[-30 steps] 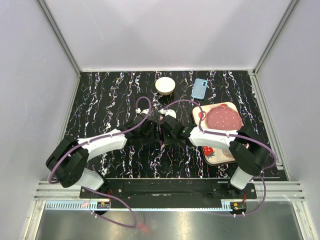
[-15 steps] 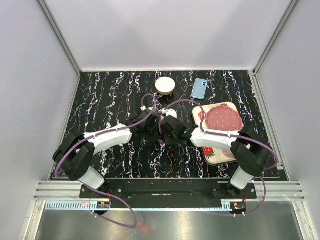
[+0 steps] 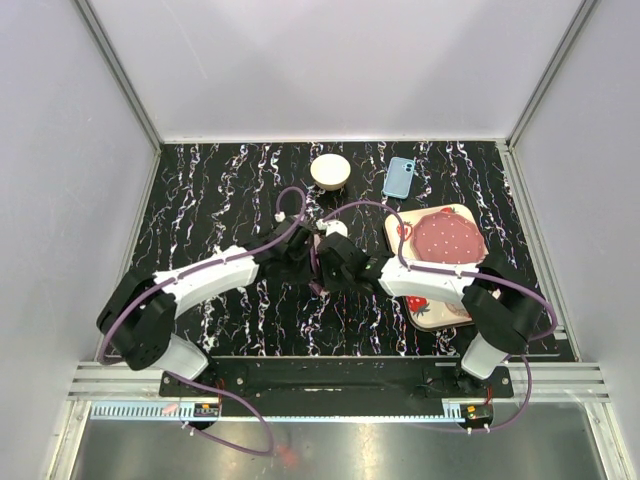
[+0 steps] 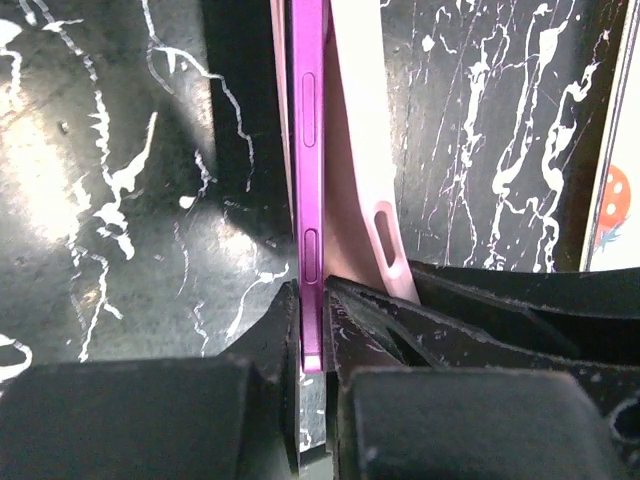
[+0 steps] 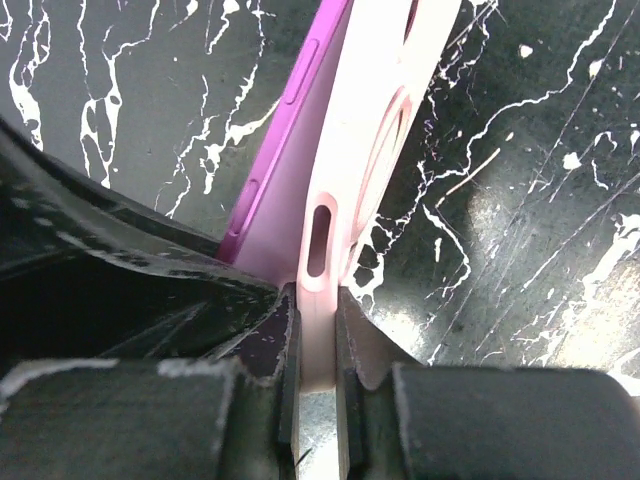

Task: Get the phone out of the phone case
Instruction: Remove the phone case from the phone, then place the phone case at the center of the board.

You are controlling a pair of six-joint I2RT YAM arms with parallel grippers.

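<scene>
The purple phone [image 4: 308,150] stands on edge, half peeled away from its pale pink phone case [image 4: 360,180]. In the left wrist view, my left gripper [image 4: 312,340] is shut on the phone's thin purple edge. The right wrist view has my right gripper [image 5: 317,330] shut on the end wall of the case [image 5: 370,130], with the phone [image 5: 285,170] leaning off to the left of it. From above, the left gripper [image 3: 303,262] and the right gripper [image 3: 330,262] meet nose to nose at the table's middle, hiding phone and case between them.
A cream round bowl [image 3: 329,171] and a light blue phone-shaped thing [image 3: 400,177] lie at the back. A strawberry-patterned board [image 3: 435,310] with a dark red disc [image 3: 446,236] on it sits to the right, close by the right arm.
My left gripper has closed on the phone's edge. The right gripper has kept its grip on the case.
</scene>
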